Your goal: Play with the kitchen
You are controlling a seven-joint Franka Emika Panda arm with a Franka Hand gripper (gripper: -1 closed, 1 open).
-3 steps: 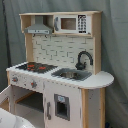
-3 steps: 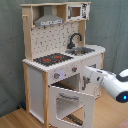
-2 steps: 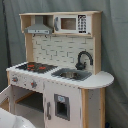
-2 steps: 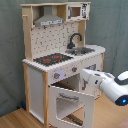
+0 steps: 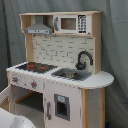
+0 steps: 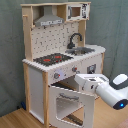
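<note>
The white and light-wood toy kitchen (image 5: 60, 50) (image 6: 52, 35) stands upright in both exterior views, with a grey hood (image 6: 49, 20), a black faucet (image 5: 83, 59), a sink (image 5: 72, 75) and a red-ringed hob (image 5: 35, 66). Its windowed oven door (image 6: 70, 104) is swung open. My white arm (image 6: 107, 89) reaches in from the second exterior view's right. My gripper (image 6: 78, 81) is at the door's top edge, just under the knob panel. In the first exterior view only a white part of the arm (image 5: 11, 120) shows at the bottom left.
A grey curtain (image 5: 114, 45) hangs behind the kitchen. The floor (image 6: 12, 119) is light wood. A microwave (image 5: 70, 23) sits in the top shelf. A second small door with a dark panel (image 5: 61, 106) is below the sink.
My arm has reached further toward the second exterior view's left, up to the oven door's top edge. The door seems not to have moved.
</note>
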